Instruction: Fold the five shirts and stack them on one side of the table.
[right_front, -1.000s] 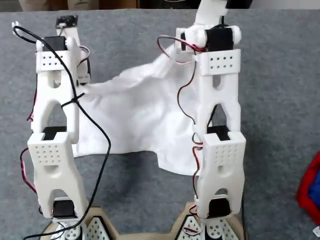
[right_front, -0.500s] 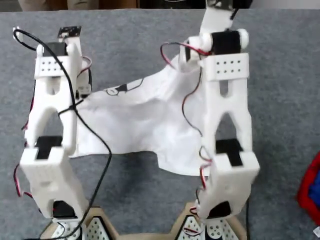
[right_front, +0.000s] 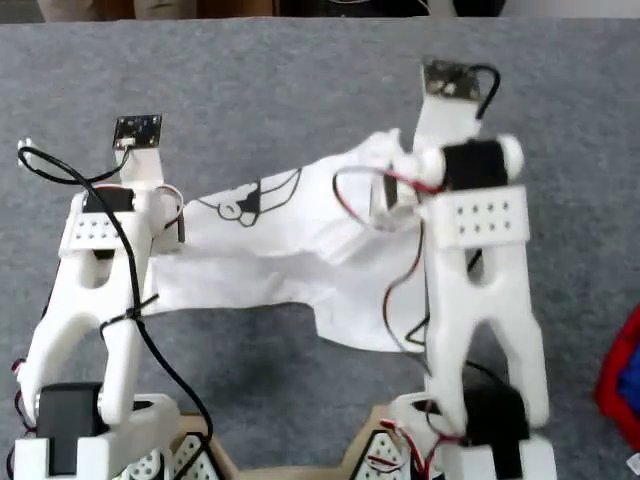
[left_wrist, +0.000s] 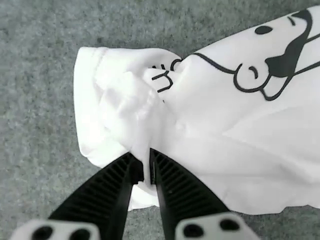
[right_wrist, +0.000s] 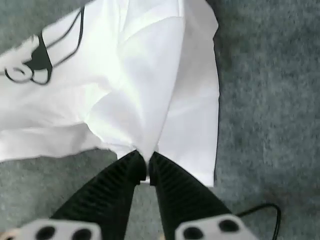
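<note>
Your shirt (right_front: 290, 240) lay mid-table, its long axis running across from 1 arm to the other, with a black line drawing facing up toward the left end. It was soft white cloth, creased and folded over itself, on the grey, felt-like table (right_front: 560, 120). Your left gripper (left_wrist: 142, 167) had its black ribbed fingers pinching a bunched edge. Your right gripper (right_wrist: 147, 167) had nipped a fold at the opposite end.

You see a grey, felt-like table cover (right_front: 300, 60) across the whole surface. At its right edge lies a red and blue item (right_front: 622, 375); you cannot tell what it is.
</note>
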